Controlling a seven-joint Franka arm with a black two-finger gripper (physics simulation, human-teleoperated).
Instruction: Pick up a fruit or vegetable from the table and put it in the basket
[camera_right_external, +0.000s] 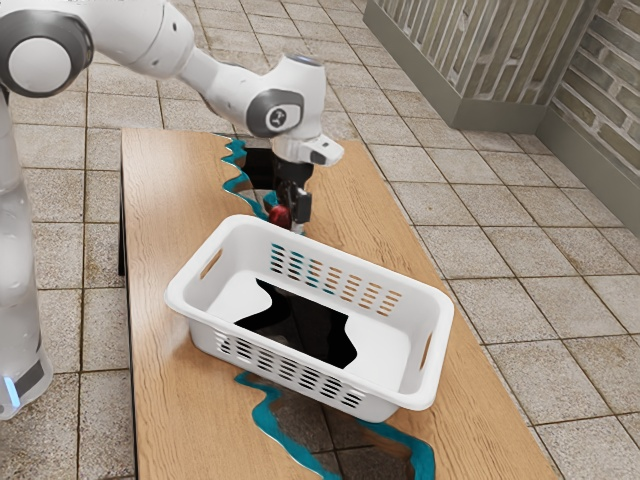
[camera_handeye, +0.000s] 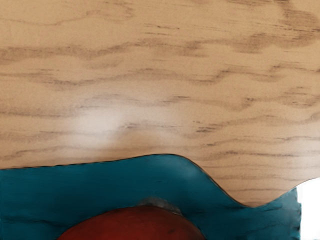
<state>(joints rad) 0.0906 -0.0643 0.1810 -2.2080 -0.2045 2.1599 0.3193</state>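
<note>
Hand (camera_right_external: 289, 220) at red fruit (camera_right_external: 279, 215), near white basket (camera_right_external: 340, 257), above wooden surface (camera_right_external: 170, 190). Opening and grip: cannot tell.

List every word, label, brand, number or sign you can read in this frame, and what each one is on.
Readable text: none.
Dark oval on the arm's wrist joint: a small pale mark, too small to read as a letter or logo.
White basket: no lettering on the sides in view.
Red item by the fingers: no sticker or print that I can make out.
Wooden table: wood grain and teal bands, no writing.
</note>
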